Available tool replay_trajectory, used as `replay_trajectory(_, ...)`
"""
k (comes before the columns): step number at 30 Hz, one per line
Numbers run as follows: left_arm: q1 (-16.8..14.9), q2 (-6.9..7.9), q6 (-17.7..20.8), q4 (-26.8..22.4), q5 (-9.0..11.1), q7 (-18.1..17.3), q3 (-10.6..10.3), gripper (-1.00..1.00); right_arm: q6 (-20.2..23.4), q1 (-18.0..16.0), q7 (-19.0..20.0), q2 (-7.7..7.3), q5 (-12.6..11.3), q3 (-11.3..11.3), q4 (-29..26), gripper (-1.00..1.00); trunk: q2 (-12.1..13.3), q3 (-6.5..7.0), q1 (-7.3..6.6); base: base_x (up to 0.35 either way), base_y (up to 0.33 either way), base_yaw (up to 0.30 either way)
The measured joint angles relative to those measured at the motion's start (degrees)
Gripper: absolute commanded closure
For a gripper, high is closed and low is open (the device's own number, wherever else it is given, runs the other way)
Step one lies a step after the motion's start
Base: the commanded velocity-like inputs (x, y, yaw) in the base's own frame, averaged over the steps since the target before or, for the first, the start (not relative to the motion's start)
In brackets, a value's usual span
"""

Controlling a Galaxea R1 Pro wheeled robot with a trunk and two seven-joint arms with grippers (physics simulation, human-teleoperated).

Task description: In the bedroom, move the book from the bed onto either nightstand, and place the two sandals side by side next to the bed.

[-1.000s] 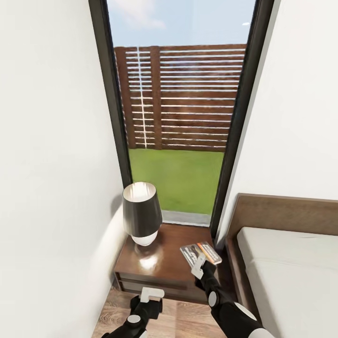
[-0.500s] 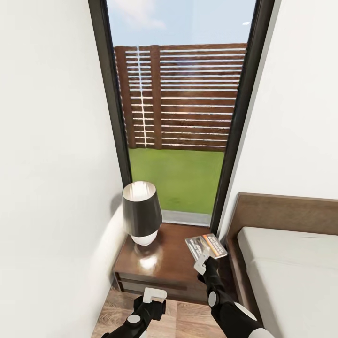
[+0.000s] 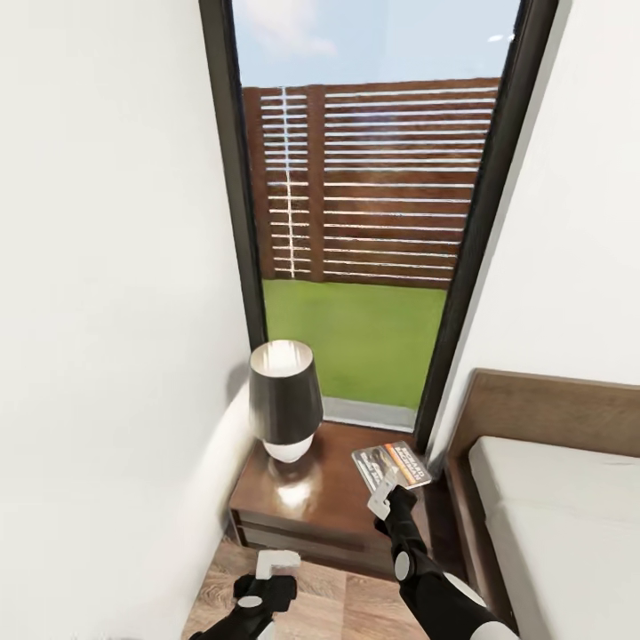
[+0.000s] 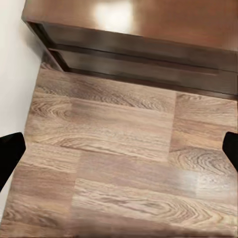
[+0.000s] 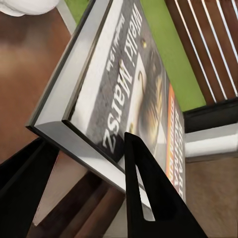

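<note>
walls (image 3: 107,267): white | window (image 3: 373,222): tall, black-framed | floor (image 4: 119,163): wood planks | lamp (image 3: 286,402): dark shade

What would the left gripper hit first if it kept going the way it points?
Most likely the wood-plank floor: the left gripper looks down at bare planks, with the nightstand front just beyond. Depth is hard to judge.

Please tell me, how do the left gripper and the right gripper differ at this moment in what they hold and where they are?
The right gripper is shut on the book, while the left gripper is open and holds nothing. The right gripper is raised over the nightstand near its bed-side edge; the left gripper is lower, over the wood floor in front of the nightstand's drawers. Both have pale fingers on black arms.
</note>
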Motion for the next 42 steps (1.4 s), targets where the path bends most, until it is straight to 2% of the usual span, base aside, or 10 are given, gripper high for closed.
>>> replay_trajectory(1,0.0,0.0,2.3,0.0,0.3,0.8,0.0,-1.0,0.0,0.0,0.0,0.0,0.0,0.0,0.0,1.0,-0.4,-0.18,0.22,0.0,0.0,0.213)
replay_trajectory(4,0.0,0.07,6.1,0.1,0.6,1.6,-0.1,-1.0,0.0,0.0,0.0,0.0,0.0,0.0,0.0,1.0,-1.6,-0.72,0.88,0.0,0.0,0.147)
replay_trajectory(7,0.0,0.13,7.1,0.7,0.7,1.6,-0.1,-1.0,0.0,0.0,0.0,-0.01,0.0,-0.1,0.0,1.0,-2.8,-1.26,1.54,0.0,0.0,0.048)
replay_trajectory(39,0.0,-0.28,7.9,1.1,0.7,1.4,-0.4,-1.0,0.0,0.0,0.4,-0.01,-0.1,-0.2,0.1,1.0,-15.7,-7.02,8.57,0.0,0.0,0.003)
replay_trajectory(42,0.0,-0.24,7.9,1.1,0.7,0.1,-0.3,-1.0,0.0,0.0,0.8,-0.02,-0.2,-0.2,0.1,1.0,-16.9,-7.56,9.23,0.0,0.0,0.0)
